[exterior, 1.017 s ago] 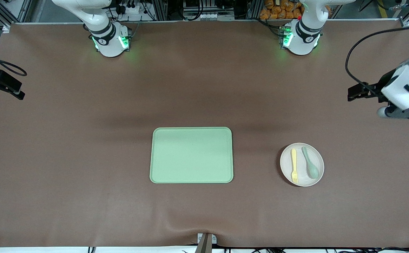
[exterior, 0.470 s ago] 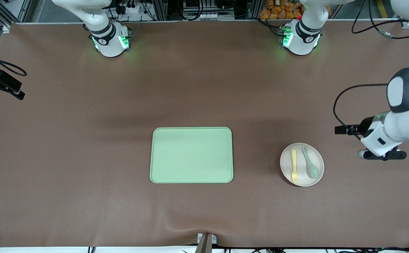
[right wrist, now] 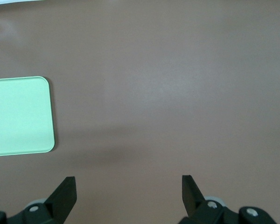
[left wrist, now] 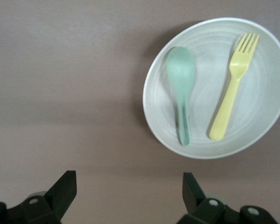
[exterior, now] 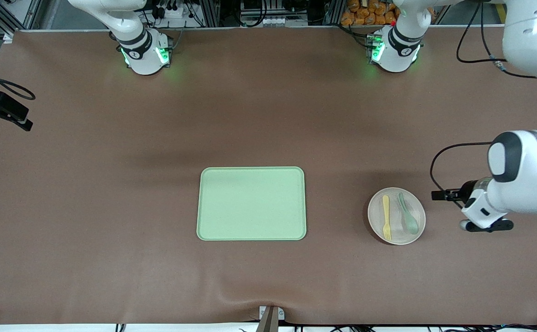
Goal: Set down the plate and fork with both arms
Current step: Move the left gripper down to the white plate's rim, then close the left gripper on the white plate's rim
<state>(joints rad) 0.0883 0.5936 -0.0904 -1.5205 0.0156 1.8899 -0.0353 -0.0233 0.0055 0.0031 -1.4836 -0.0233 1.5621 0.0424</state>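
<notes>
The pale plate (exterior: 374,216) lies on the table toward the left arm's end, beside the tray. The yellow fork (exterior: 386,216) lies in it next to a grey-green spoon (exterior: 408,215). My left gripper (exterior: 484,225) hangs open and empty over bare table just beside the plate, toward the left arm's end. The left wrist view shows the plate (left wrist: 266,116), the fork (left wrist: 231,95) and the spoon (left wrist: 181,79) ahead of the open left gripper (left wrist: 129,179). My right gripper (right wrist: 127,183) is open and empty over bare table; the right arm waits at its end.
The light-green tray (exterior: 251,203) lies empty mid-table, nearer the front camera; its corner shows in the right wrist view (right wrist: 18,116). A black wrist part of the right arm (exterior: 3,110) sticks in at that end. Brown cloth covers the table.
The left arm has swung down from the table's end toward the front camera and in toward the plate. The right arm, plate, fork and tray have not moved.
</notes>
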